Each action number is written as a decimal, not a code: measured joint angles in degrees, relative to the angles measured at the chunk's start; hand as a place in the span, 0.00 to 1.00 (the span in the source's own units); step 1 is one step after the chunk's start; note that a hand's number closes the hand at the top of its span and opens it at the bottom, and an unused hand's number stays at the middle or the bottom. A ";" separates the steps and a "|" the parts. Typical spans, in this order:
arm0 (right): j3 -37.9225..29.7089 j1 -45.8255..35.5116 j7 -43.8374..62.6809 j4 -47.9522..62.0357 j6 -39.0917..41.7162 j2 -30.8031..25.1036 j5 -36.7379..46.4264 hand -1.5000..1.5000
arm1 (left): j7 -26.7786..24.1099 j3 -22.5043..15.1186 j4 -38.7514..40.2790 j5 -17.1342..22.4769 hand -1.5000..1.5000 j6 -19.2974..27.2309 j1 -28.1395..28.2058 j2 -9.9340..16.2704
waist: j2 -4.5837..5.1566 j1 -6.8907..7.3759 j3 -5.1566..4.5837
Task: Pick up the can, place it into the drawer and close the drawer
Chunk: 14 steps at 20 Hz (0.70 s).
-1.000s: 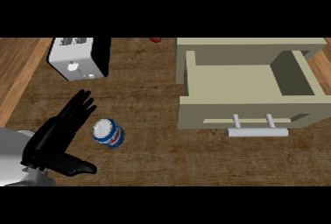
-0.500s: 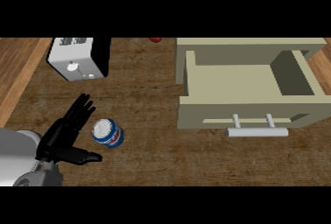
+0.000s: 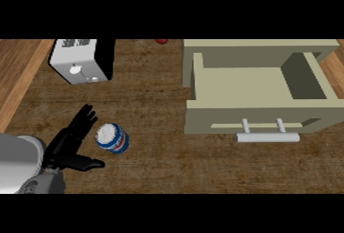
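At lower left we find the left hand (image 3: pixel 67 145), fingers straight, thumb spread, holding nothing, just beside the upright can (image 3: pixel 111 138); the drawer (image 3: pixel 259 105) stands open at upper right.

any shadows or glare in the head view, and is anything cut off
Head view: even light, no glare; the toaster shows a dark shaded right side; the open drawer is darker along its inner right wall; a small red thing is cut by the top edge.

My left hand (image 3: pixel 67 145) sits just left of the can (image 3: pixel 111 138), toaster (image 3: pixel 82 60) behind, open drawer (image 3: pixel 259 91) off right.
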 measured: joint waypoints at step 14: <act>-3.35 -1.71 3.57 -0.78 1.45 0.21 -2.66 0.00 | -9.45 -0.33 17.97 -2.74 0.00 -1.16 -6.23 -1.55 | 0.01 -0.02 0.02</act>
